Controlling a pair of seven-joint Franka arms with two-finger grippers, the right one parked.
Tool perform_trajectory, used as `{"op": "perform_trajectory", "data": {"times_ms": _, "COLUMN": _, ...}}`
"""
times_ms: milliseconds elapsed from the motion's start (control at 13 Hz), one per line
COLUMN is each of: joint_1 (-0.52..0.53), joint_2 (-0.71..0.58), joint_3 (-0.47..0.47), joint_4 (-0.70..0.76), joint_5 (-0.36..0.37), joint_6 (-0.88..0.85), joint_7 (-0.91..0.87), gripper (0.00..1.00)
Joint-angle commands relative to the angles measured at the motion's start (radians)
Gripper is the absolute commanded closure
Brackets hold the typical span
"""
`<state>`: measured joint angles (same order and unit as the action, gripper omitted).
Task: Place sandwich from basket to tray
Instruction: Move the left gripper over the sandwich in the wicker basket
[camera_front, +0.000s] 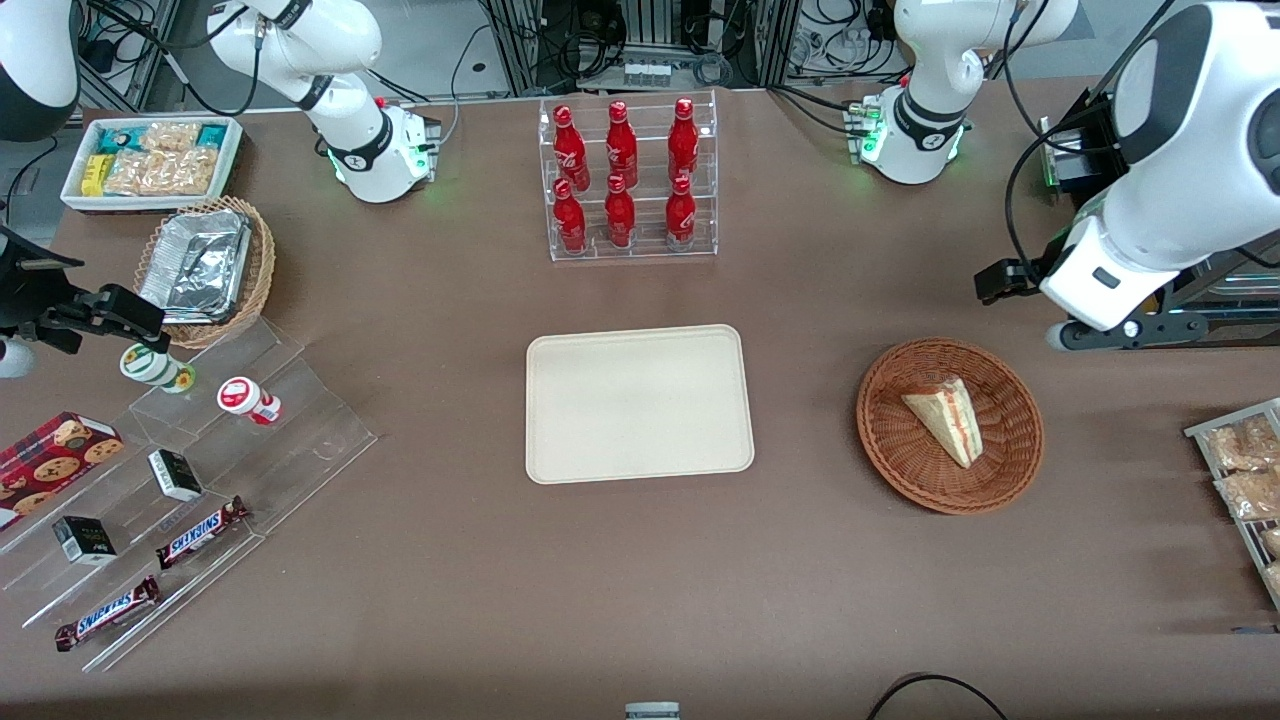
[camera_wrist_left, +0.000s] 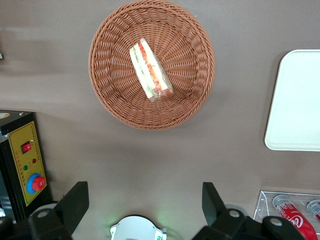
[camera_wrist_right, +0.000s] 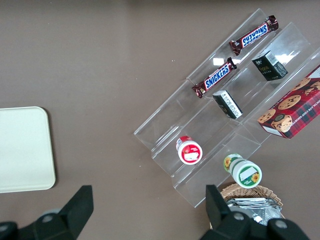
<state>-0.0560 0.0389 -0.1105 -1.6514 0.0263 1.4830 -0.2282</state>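
Note:
The sandwich, a pale bread wedge with red, orange and green layers, lies in the round reddish-brown basket toward the working arm's end of the table. The beige tray lies flat and empty at the table's middle, beside the basket. My left gripper hangs high above the table, farther from the front camera than the basket, open and empty. In the left wrist view the sandwich lies in the basket, well apart from my spread fingers, and a corner of the tray shows.
A clear rack of red bottles stands farther back than the tray. A wire rack of snack bags sits at the working arm's table edge. A black control box stands near the arm's base. Clear stepped shelves with snacks lie toward the parked arm's end.

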Motion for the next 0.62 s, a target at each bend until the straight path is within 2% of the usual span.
{"op": "perform_trajectory", "data": {"times_ms": 0, "joint_1": -0.018, "joint_2": -0.019, "joint_3": 0.022, "joint_4": 0.005, "joint_5": -0.019, "joint_6": -0.023, "joint_7": 0.033, "gripper": 0.0}}
{"op": "perform_trajectory", "data": {"times_ms": 154, "joint_1": 0.01, "joint_2": -0.017, "joint_3": 0.023, "joint_4": -0.001, "joint_5": -0.055, "joint_6": -0.017, "joint_7": 0.094, "gripper": 0.0}}
{"op": "perform_trajectory", "data": {"times_ms": 308, "joint_1": 0.015, "joint_2": -0.017, "joint_3": 0.023, "joint_4": -0.03, "joint_5": -0.057, "joint_6": 0.02, "joint_7": 0.107, "gripper": 0.0}}
{"op": "perform_trajectory", "data": {"times_ms": 538, "joint_1": 0.015, "joint_2": -0.054, "joint_3": 0.026, "joint_4": -0.18, "joint_5": -0.052, "joint_6": 0.156, "joint_7": 0.107, "gripper": 0.0}}
